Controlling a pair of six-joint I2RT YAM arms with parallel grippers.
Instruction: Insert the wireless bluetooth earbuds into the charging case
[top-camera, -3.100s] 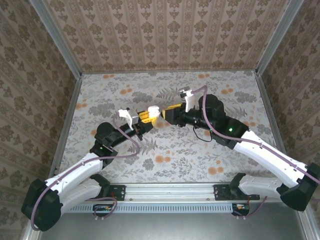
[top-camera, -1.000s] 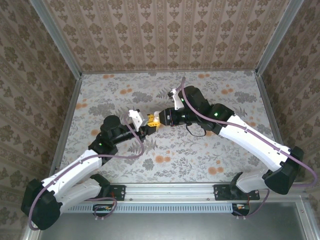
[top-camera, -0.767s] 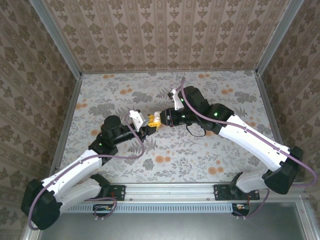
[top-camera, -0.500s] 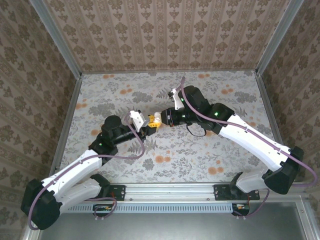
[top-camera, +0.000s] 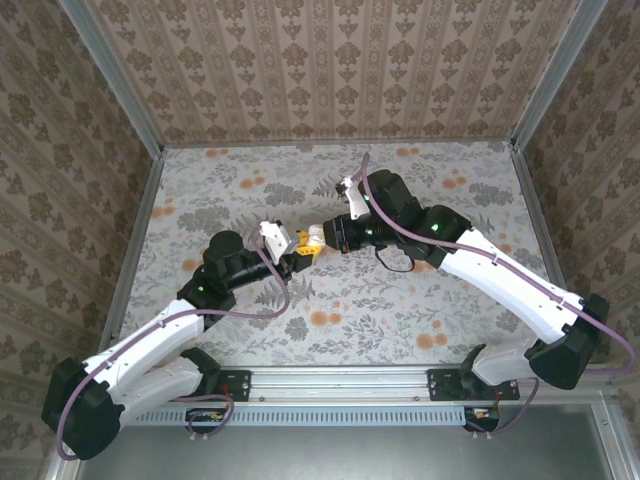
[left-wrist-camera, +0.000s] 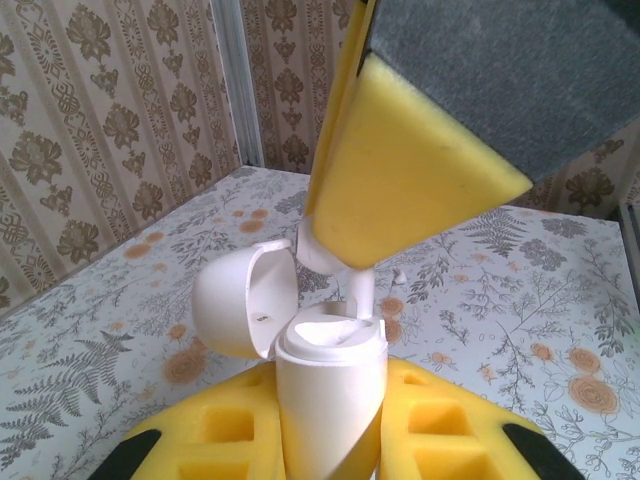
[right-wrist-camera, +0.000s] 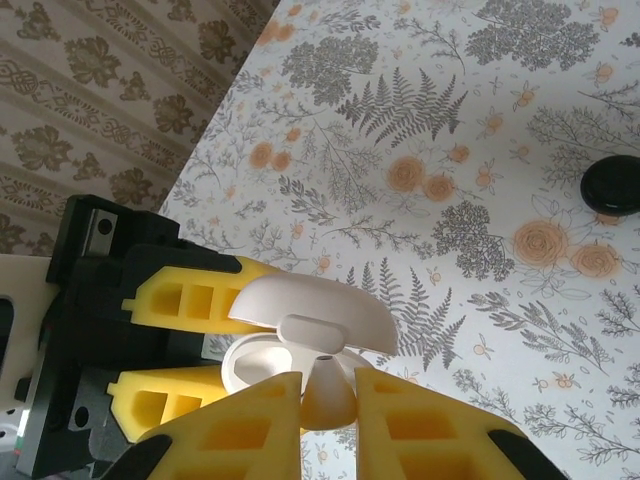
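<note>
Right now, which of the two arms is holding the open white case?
The left arm: its yellow jaws clamp the case, lid flipped open. The right arm pinches a white earbud at its opening.

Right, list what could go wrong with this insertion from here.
1. The earbud, pinched in the right gripper, sits at the charging case mouth; a skewed push may jam it or pop it loose.
2. The left gripper holds the case only by its sides; pressing could slide it.
</note>
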